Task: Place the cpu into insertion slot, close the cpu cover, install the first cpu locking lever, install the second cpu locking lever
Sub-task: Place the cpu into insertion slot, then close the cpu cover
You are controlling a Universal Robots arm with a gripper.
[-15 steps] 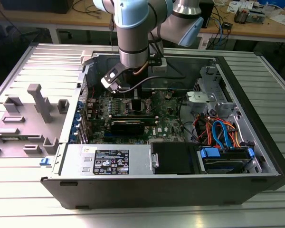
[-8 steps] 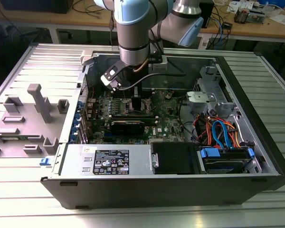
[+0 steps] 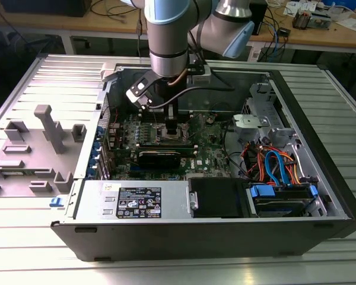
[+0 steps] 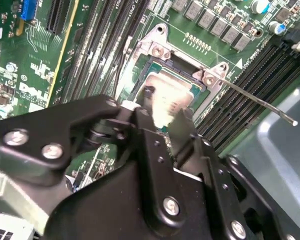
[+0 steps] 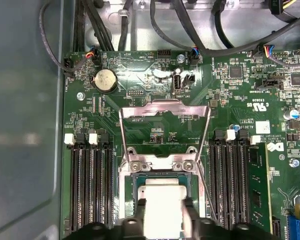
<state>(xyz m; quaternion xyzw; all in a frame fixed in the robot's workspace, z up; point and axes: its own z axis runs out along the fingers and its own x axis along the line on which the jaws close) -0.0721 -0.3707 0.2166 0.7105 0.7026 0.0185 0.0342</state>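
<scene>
The gripper (image 5: 163, 214) hangs straight over the socket (image 5: 162, 176), which sits mid circuit board (image 5: 140, 95) between two banks of memory slots (image 5: 90, 190). Its fingers are narrowed onto two opposite edges of the cpu (image 5: 162, 197). The cpu lies flat in or just above the socket's well, I cannot tell which, and the cover (image 5: 165, 106) stands swung open toward the board's cabled edge.

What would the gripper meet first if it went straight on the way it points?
The cpu, directly below the gripper at the slot. They may already be touching; depth is unclear.
</scene>
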